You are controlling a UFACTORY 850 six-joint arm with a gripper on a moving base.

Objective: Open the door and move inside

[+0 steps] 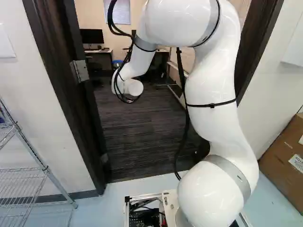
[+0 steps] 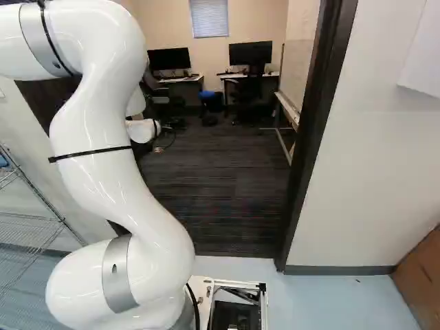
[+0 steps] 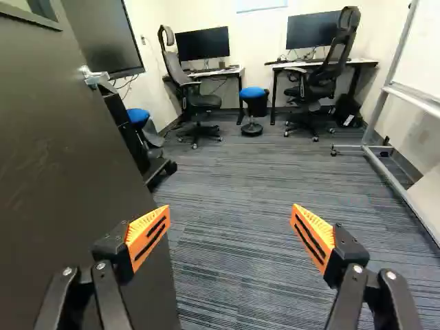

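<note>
The dark door [image 3: 62, 158] stands swung open into the room, beside one finger of my gripper in the wrist view. Its metal handle [image 3: 95, 75] is farther ahead on the panel; no finger is near it. Widely open, my gripper [image 3: 230, 212] has carpet beyond its orange pads and nothing between them. Both base views show the arm's wrist [image 1: 130, 88] reaching through the doorway, with the fingers hidden. A metal hinge [image 1: 79, 71] shows on the dark door frame [image 1: 61, 80] in the left base view. Whether the door touches the arm I cannot tell.
Carpet [image 2: 220, 185] lies past the threshold. The right jamb [image 2: 313, 130] stands right of the arm. Desks, chairs [image 3: 196, 96] and a blue stool [image 3: 253, 103] are deeper inside; a whiteboard stand [image 3: 385, 165] is along one side. Outside are a wire rack [image 1: 28, 175] and cardboard box [image 1: 286, 158].
</note>
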